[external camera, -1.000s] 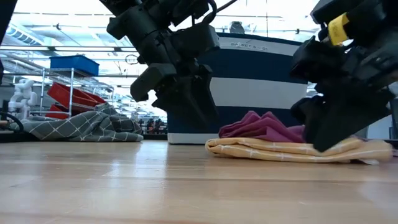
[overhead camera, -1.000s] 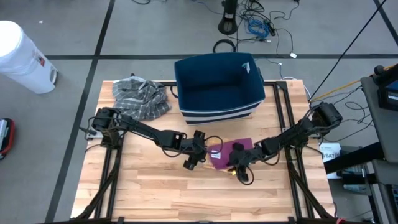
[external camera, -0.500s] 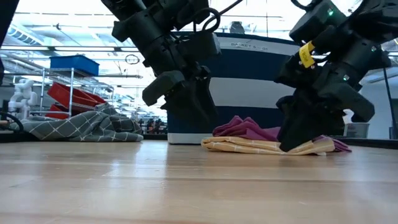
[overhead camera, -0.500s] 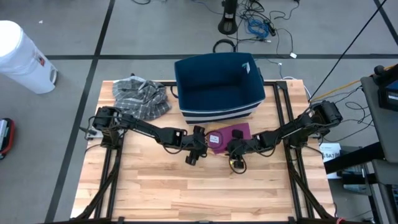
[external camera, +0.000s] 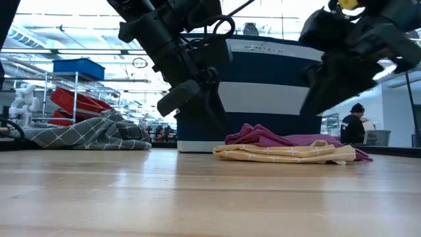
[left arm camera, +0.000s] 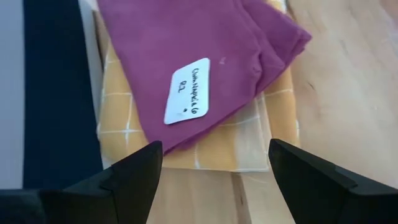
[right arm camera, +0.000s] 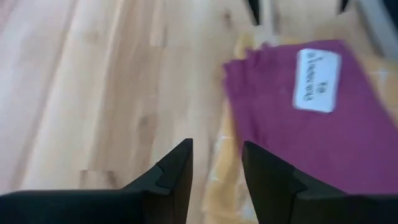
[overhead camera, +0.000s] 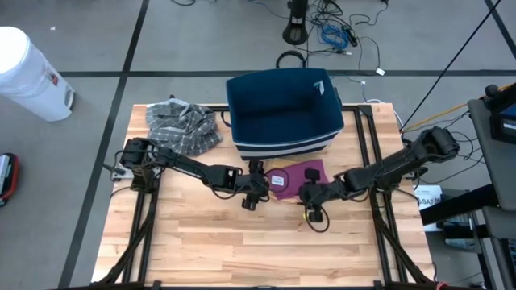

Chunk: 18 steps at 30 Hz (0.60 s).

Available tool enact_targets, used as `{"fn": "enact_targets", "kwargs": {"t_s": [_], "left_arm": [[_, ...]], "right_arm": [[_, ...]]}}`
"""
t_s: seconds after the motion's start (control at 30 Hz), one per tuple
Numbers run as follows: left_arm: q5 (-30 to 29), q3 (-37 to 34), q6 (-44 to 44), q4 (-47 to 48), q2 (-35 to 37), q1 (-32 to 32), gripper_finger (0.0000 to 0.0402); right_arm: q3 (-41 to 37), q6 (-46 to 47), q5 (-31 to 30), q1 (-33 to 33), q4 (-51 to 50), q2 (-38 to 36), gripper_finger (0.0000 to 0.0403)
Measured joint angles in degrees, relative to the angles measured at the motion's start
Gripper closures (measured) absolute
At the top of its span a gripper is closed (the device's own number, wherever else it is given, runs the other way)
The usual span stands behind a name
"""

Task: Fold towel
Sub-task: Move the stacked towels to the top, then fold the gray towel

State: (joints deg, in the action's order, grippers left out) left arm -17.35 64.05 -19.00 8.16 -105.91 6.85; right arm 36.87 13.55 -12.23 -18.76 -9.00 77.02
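Note:
The towel [overhead camera: 297, 177] is a purple cloth with a white label, lying on a yellow checked layer [external camera: 283, 154]. It rests flat on the wooden table just in front of the basket. My left gripper [overhead camera: 256, 188] stands open at the towel's left end, above the table, its fingers [left arm camera: 124, 180] wide apart and pointing at the towel. My right gripper [overhead camera: 307, 196] hangs above the towel's near right side and is raised clear in the low view [external camera: 332, 76]. Its fingers [right arm camera: 174, 171] are a narrow gap apart with nothing between them.
A navy basket with white stripes [overhead camera: 282, 113] stands right behind the towel. A grey plaid cloth [overhead camera: 181, 125] lies heaped at the far left corner. Bare wood [overhead camera: 242, 250] fills the near half of the table. A white bin [overhead camera: 28, 72] stands off the table.
My right gripper first went toward the far edge against the towel's near right edge, sliding and bunching the towel toward the basket. It then rose clear of the towel. The towel now lies shorter and closer to the basket. The left gripper has stayed open beside it.

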Motion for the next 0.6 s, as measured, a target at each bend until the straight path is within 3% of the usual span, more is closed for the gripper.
{"fn": "enact_targets", "kwargs": {"t_s": [0.3, 0.6], "left_arm": [[-1.52, 0.00, -1.46, -1.49, 1.48, 1.19, 0.0102], [-3.14, 0.00, -5.69, -0.51, 9.75, 1.00, 0.0102]], "right_arm": [[-0.01, 4.29, 0.11, -5.82, 1.48, 0.16, 0.0277], [0.01, 5.96, -1.40, -8.92, 1.44, 0.16, 0.0277]]}}
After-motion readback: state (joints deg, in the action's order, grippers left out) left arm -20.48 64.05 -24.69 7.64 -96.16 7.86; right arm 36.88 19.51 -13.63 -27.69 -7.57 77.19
